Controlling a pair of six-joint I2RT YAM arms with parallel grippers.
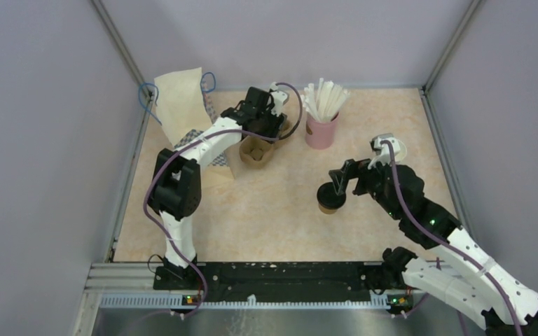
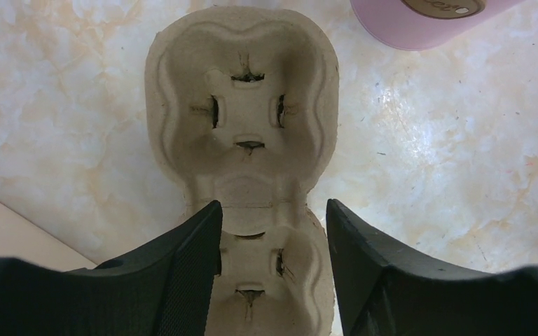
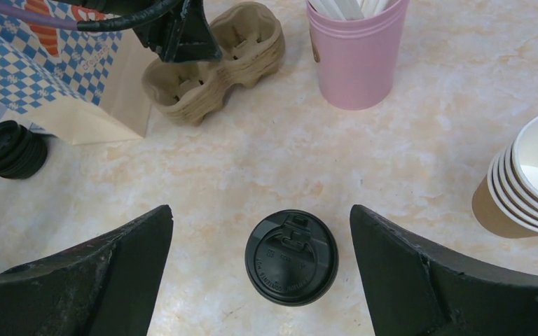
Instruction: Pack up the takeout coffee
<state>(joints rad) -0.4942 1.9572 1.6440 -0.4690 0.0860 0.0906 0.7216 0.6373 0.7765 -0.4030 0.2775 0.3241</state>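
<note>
Coffee (image 3: 291,257) lower centre of the right wrist view, glossy round black lid up.
Right end effector (image 3: 259,210) gapes wide, empty; left end effector (image 2: 273,204) straddles moulded pulp carrier's (image 2: 242,91) waist, grip unclear.

The top camera looks down from above the near edge over the whole worktop (image 1: 280,224). The left wrist camera peers past the left claw (image 2: 273,204), close onto the cup carrier (image 2: 242,105); the right wrist camera, farther back, shares that carrier.
</note>
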